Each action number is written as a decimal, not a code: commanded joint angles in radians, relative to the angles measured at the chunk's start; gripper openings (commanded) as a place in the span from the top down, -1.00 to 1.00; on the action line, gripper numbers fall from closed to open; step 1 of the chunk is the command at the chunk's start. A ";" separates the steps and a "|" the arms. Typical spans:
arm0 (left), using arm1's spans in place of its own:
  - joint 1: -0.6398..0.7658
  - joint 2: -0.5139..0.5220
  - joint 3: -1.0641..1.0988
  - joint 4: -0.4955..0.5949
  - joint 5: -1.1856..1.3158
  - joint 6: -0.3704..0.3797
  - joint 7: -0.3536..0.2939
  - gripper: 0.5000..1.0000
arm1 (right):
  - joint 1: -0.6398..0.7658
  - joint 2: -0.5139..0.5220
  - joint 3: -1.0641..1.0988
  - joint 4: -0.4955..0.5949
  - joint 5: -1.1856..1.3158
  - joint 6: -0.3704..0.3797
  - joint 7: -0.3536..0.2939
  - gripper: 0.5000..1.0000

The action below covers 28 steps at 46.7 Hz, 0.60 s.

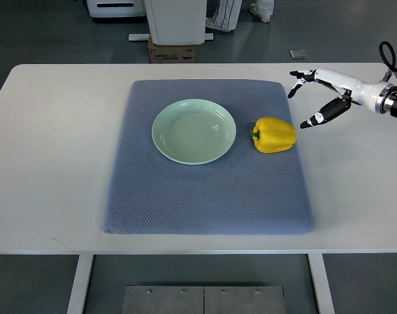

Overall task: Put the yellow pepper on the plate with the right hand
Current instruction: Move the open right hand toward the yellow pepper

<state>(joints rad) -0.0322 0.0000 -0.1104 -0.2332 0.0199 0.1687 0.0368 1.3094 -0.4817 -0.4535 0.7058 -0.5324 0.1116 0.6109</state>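
A yellow pepper (275, 135) lies on its side on the blue-grey mat (208, 190), its green stem pointing left toward the pale green plate (193, 131). The plate sits on the mat just left of the pepper and holds nothing. My right hand (309, 98) reaches in from the right edge, white with black fingertips (307, 123), fingers spread and holding nothing. It hovers just right of and slightly behind the pepper, apart from it. The left arm does not show.
The mat lies on a white table (48, 163). Beyond the table's far edge stand a cardboard box (172, 52) and a white cabinet base (176, 19); a person's shoes (260, 12) show on the floor.
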 commanded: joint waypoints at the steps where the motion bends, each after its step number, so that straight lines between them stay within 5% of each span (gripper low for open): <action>1: 0.000 0.000 0.000 0.000 0.000 0.000 0.000 -1.00 | -0.001 0.000 0.001 0.015 0.000 0.000 0.000 -1.00; 28: 0.000 0.000 0.000 0.000 0.000 0.000 0.000 -1.00 | -0.048 0.061 0.027 0.015 0.049 -0.036 0.000 -1.00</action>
<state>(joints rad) -0.0322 0.0000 -0.1104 -0.2331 0.0199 0.1689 0.0369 1.2673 -0.4225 -0.4350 0.7207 -0.4834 0.0735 0.6109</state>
